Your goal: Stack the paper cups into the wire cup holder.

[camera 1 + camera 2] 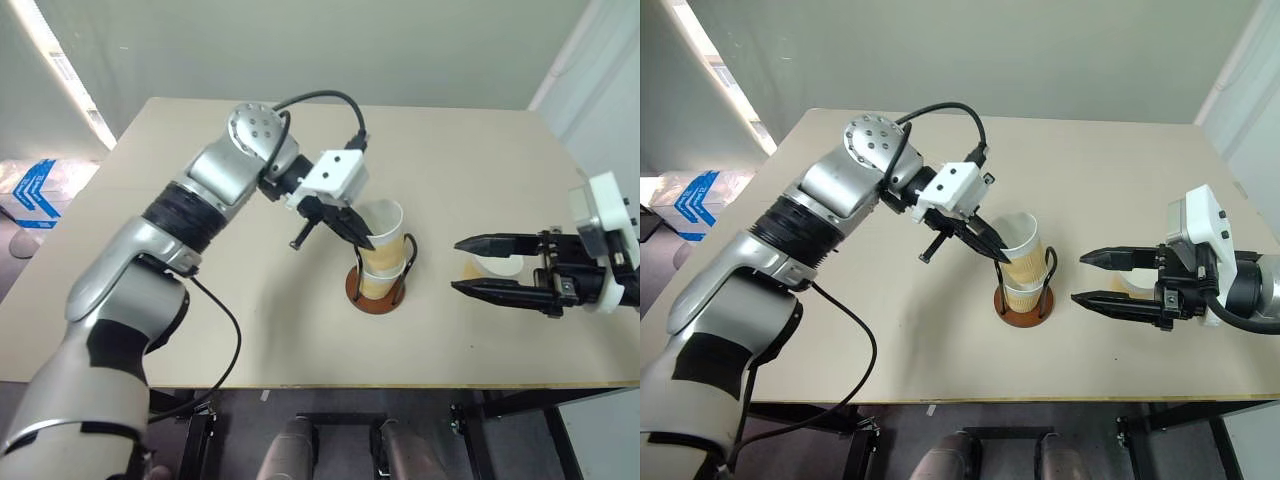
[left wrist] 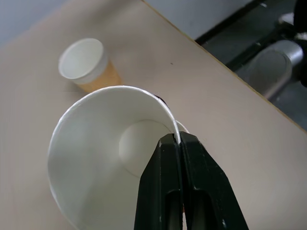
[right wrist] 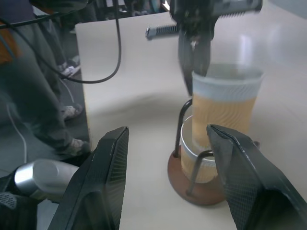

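Observation:
A paper cup (image 1: 383, 232), tan with a white rim, is tilted with its bottom in the mouth of a second cup (image 1: 377, 285). That second cup stands inside the wire cup holder (image 1: 372, 302), between its black loops. My left gripper (image 1: 367, 242) is shut on the upper cup's rim, one finger inside the cup (image 2: 96, 158) and one outside. A third cup (image 1: 496, 267) stands on the table to the right, behind my right gripper (image 1: 457, 266). That gripper is open and level, pointing at the holder from a short way off with nothing between its fingers.
The beige table (image 1: 200, 300) has bare room left of the holder and at the back. Its front edge runs close below the holder. A person's legs (image 3: 43, 110) stand beside the table. A blue and white object (image 1: 35, 190) lies on the floor at the left.

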